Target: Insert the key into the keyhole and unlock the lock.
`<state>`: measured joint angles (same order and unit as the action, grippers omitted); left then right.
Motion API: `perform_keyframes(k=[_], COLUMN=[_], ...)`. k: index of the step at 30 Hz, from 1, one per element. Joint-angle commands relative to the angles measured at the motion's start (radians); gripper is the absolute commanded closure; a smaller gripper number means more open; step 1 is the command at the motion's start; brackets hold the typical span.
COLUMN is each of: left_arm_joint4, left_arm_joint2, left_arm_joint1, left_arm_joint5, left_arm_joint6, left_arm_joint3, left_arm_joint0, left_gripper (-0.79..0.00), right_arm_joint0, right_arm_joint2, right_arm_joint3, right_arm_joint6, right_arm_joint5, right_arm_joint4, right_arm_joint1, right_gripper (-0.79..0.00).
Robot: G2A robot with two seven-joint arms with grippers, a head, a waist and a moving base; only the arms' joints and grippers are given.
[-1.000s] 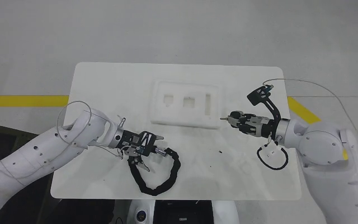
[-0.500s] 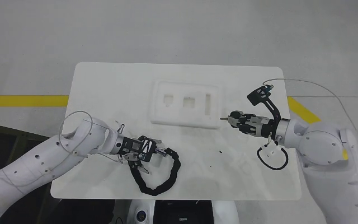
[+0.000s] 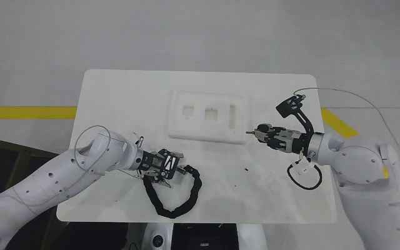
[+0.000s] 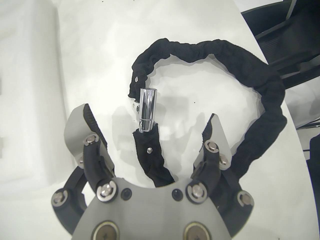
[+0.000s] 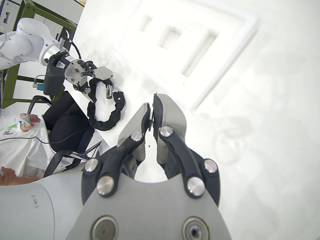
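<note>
Three-pocket tray; left tool straddles chain lock, right tool grips key.

I'm holding my left gripper over one end of the black chain lock near the table's front edge, jaws spread. My right gripper is hovering beside the white foam tray, pinching a small key.

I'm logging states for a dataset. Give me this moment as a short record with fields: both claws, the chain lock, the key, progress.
Left claw: open, straddling the sleeved end of the chain lock by its chrome cylinder, not gripping.
Right claw: shut on a small key, beside the foam tray, far from the lock.
Chain lock: black loop lying near the table's front edge.
Progress: key not yet inserted.
</note>
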<state>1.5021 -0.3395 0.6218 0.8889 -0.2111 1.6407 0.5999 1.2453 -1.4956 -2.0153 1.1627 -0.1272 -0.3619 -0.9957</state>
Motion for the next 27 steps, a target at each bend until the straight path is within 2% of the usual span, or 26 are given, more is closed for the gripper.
perform_keyframes(k=[1, 2, 4, 27], left_arm_joint4=[0.008, 0.012, 0.017, 0.065], left_arm_joint2=[-0.004, -0.006, -0.011, -0.070], left_arm_joint1=[0.006, 0.010, 0.015, 0.059], left_arm_joint5=[-0.003, -0.005, -0.007, 0.010], left_arm_joint6=[0.001, 0.002, 0.003, 0.044], left_arm_joint3=[-0.006, -0.010, -0.016, -0.031], left_arm_joint0=[0.004, 0.005, 0.009, 0.050], left_gripper=[-0.419, -0.379, -0.354, -0.379], right_arm_joint0=[0.000, 0.000, 0.000, 0.000], right_arm_joint2=[0.000, 0.000, 0.000, 0.000], right_arm_joint3=[0.000, 0.000, 0.000, 0.000], right_arm_joint6=[0.000, 0.000, 0.000, 0.000], right_arm_joint5=[0.000, 0.000, 0.000, 0.000], right_arm_joint4=[0.000, 0.000, 0.000, 0.000], right_arm_joint1=[0.000, 0.000, 0.000, 0.000], right_gripper=[0.000, 0.000, 0.000, 0.000])
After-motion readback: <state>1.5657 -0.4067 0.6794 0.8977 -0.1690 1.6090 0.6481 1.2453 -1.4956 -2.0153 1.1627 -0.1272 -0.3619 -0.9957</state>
